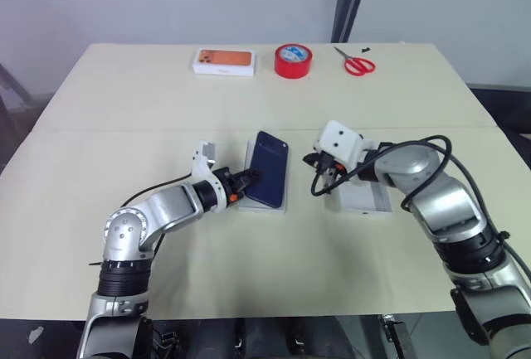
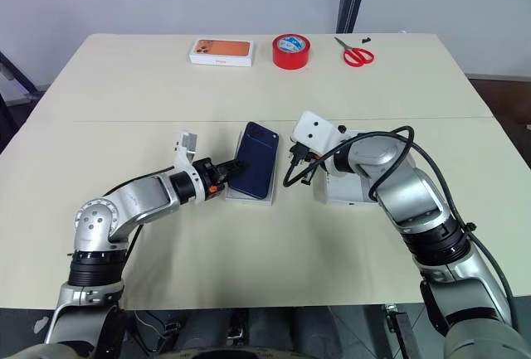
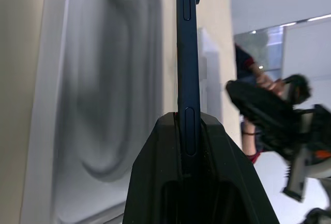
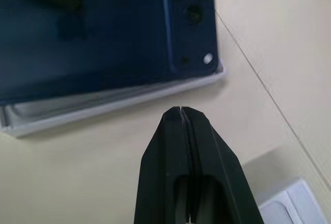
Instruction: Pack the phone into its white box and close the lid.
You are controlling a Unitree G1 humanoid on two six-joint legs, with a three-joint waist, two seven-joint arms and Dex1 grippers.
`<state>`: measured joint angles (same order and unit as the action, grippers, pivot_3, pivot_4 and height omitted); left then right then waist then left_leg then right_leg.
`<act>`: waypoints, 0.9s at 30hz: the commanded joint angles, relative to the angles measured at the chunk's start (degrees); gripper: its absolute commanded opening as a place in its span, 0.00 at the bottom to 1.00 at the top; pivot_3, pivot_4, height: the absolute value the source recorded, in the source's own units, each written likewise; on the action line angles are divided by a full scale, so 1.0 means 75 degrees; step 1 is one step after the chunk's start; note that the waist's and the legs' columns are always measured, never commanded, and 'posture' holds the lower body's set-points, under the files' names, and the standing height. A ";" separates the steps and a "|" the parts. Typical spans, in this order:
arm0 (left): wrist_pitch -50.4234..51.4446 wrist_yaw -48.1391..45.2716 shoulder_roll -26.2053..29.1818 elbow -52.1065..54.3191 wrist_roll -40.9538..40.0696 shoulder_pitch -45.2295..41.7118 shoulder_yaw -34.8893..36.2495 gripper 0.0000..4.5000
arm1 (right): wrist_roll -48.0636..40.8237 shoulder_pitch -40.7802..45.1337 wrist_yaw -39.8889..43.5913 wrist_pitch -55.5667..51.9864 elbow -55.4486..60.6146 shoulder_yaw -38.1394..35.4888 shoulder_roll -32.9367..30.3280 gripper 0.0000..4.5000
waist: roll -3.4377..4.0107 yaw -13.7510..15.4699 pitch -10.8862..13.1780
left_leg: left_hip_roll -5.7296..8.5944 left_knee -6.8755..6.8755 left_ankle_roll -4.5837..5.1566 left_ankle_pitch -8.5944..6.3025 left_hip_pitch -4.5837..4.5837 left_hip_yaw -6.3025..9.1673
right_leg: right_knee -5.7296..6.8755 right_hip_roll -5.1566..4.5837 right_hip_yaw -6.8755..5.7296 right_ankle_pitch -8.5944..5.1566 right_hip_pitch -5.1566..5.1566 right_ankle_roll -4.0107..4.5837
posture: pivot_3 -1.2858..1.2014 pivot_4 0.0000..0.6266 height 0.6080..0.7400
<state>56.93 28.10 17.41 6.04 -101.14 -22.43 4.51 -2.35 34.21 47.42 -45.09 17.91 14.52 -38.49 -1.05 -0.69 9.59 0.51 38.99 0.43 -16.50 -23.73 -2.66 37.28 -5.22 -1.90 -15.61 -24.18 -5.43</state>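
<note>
- Left eye view: the slim, glossy dark navy-blue phone [image 1: 268,169] is pinched at its near left edge by the left gripper [image 1: 238,185], whose two black fingers are clamped on it. The phone's long axis runs away from the robot and it sits tilted, its gripped side raised over the shallow white carton box tray [image 1: 264,206] under it. The right gripper [image 1: 318,186] hangs just beside the phone's right edge, apart from it, fingers pressed together on nothing. A second white piece, probably the lid [image 1: 362,196], lies under the right forearm.
- Right eye view: at the far edge of the pale wooden table [image 2: 166,94] lie a white box with an orange phone picture [image 2: 221,51], a red tape roll [image 2: 291,50] and red-handled scissors [image 2: 357,53], all well apart from the work.
- Left wrist view: the phone is seen edge-on, standing between the pads, with the tray's moulded recess directly beside its flat face. My judgement: the left arm has only to tip the phone flat into that recess.
- Right wrist view: the shut fingertips point at the tray's rim near the phone's camera-cluster corner, close but not touching; this arm is nearer the lid.
</note>
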 commanded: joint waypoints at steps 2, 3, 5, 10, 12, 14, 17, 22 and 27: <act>-0.0179 -0.0150 -0.0106 0.0143 0.0161 -0.0139 -0.0076 0.01 | 0.0094 -0.0032 -0.0193 0.0196 0.0183 -0.0122 -0.0096 0.00 | -0.0001 0.0021 0.0000 | 0.0002 0.0006 0.0002 -0.0001 -0.0001 0.0000 | -0.0005 -0.0002 0.0000 0.0000 0.0006 0.0000 | 0.52 0.24 0.84; -0.0208 -0.0155 -0.0133 0.0160 0.0153 -0.0123 -0.0066 0.01 | 0.0107 -0.0044 -0.0220 0.0202 0.0183 -0.0099 -0.0089 0.00 | -0.0001 0.0025 0.0001 | 0.0003 0.0008 0.0004 -0.0002 -0.0003 -0.0001 | -0.0009 -0.0004 0.0000 0.0000 0.0007 0.0000 | 0.52 0.24 0.84; -0.0230 -0.0155 -0.0160 0.0198 0.0147 -0.0099 -0.0060 0.01 | 0.0122 -0.0057 -0.0251 0.0218 0.0189 -0.0062 -0.0073 0.00 | -0.0001 0.0039 0.0001 | 0.0004 0.0010 0.0005 -0.0003 -0.0005 0.0000 | -0.0011 -0.0005 0.0000 0.0000 0.0007 0.0000 | 0.52 0.24 0.84; -0.0319 -0.0125 -0.0212 0.0204 0.0171 -0.0021 -0.0065 0.01 | 0.0104 0.0017 -0.0289 0.0216 0.0197 0.0024 0.0039 0.00 | -0.0002 0.0031 0.0001 | 0.0004 0.0011 0.0005 -0.0003 -0.0005 0.0001 | -0.0011 -0.0005 0.0000 0.0000 0.0008 0.0000 | 0.52 0.24 0.84; -0.0320 -0.0141 -0.0229 0.0185 0.0199 -0.0032 -0.0073 0.11 | 0.0101 0.0039 -0.0292 0.0220 0.0200 0.0045 0.0060 0.00 | -0.0001 0.0031 0.0001 | 0.0004 0.0011 0.0005 -0.0003 -0.0005 0.0001 | -0.0010 -0.0005 0.0000 0.0000 0.0008 0.0000 | 0.52 0.24 0.84; -0.0323 -0.0155 -0.0247 0.0163 0.0237 -0.0057 -0.0081 0.29 | 0.0096 0.0048 -0.0280 0.0229 0.0215 0.0060 0.0071 0.00 | -0.0002 0.0031 0.0001 | 0.0004 0.0012 0.0005 -0.0003 -0.0005 0.0001 | -0.0010 -0.0005 0.0000 0.0000 0.0008 0.0000 | 0.52 0.24 0.84; -0.0346 -0.0184 -0.0268 0.0149 0.0294 -0.0080 -0.0071 0.61 | 0.0090 0.0038 -0.0267 0.0229 0.0255 0.0067 0.0066 0.00 | -0.0002 0.0033 0.0001 | 0.0004 0.0013 0.0005 -0.0003 -0.0005 0.0001 | -0.0010 -0.0005 0.0000 0.0000 0.0009 0.0000 | 0.52 0.24 0.84; -0.0335 -0.0217 -0.0096 0.0165 0.0332 -0.0225 -0.0016 0.94 | 0.0068 0.0022 -0.0252 0.0188 0.0359 0.0054 0.0045 0.00 | -0.0001 0.0031 0.0001 | 0.0004 0.0015 0.0005 -0.0003 -0.0003 0.0001 | -0.0010 -0.0004 -0.0001 0.0000 0.0013 0.0000 | 0.52 0.24 0.84; 0.0125 -0.0334 0.0552 0.0252 0.0570 -0.0625 -0.0154 0.94 | 0.0032 0.0022 -0.0242 0.0139 0.0437 0.0042 0.0059 0.00 | -0.0002 0.0020 0.0001 | 0.0002 0.0015 0.0004 -0.0002 -0.0002 0.0004 | -0.0007 0.0001 -0.0002 0.0000 0.0012 0.0000 | 0.52 0.24 0.84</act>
<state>56.85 26.47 20.66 5.81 -96.92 -25.82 3.38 -1.44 33.64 45.52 -44.29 18.60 15.46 -38.19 -1.06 -0.54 9.60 0.53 39.10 0.47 -16.52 -23.75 -2.63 37.22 -5.21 -1.91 -15.61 -24.08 -5.43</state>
